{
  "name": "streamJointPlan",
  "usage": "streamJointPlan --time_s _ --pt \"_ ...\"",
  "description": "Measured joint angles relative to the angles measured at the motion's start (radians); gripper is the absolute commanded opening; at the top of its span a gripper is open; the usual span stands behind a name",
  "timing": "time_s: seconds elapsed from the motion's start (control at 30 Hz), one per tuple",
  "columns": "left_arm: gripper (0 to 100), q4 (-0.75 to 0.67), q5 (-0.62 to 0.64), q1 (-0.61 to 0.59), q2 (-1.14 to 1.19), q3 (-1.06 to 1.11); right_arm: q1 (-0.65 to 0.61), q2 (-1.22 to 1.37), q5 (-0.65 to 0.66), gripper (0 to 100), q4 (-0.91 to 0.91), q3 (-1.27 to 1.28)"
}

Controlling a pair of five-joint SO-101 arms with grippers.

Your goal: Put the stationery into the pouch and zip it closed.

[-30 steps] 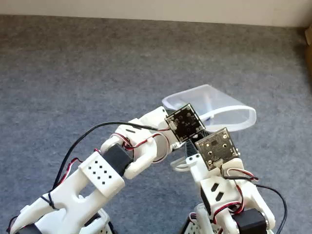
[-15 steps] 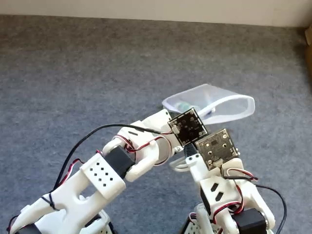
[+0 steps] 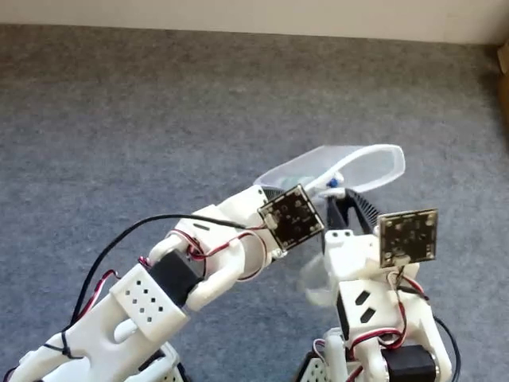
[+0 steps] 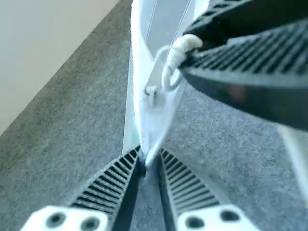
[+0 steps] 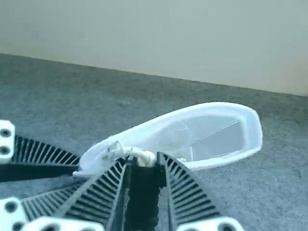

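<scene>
pouch [image 3: 367, 169] raised | left fingers [image 4: 109, 185] clamp its edge | right fingers [image 5: 102, 192] clamp zip cord [image 5: 140, 157]

We see a table covered edge to edge with grey, short-piled, carpet-like cloth [image 3: 119, 103], lying flat. At its far side it meets a pale wall [image 3: 238, 12]. At the right edge of the high view a brown thing [image 3: 503, 72] juts in, too cropped for us to name. The translucent pouch [image 3: 374, 169] is raised at its near end; its far end may rest on the cloth, though we cannot be sure. The arms' white bases [image 3: 318, 368] stand at the near edge.
</scene>
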Motion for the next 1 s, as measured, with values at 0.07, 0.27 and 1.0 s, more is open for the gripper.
streamJointPlan --time_s 0.07,0.27,1.0 --pt "1 0.000 0.000 0.002 -0.009 0.014 0.038 0.000 -0.017 0.5 -0.017 0.000" --pt "1 0.005 0.000 0.002 -0.012 0.014 0.152 0.012 -0.026 0.5 -0.100 0.002" --pt "1 0.003 0.000 -0.015 -0.040 0.017 0.503 0.012 -0.026 0.5 -0.572 0.273"
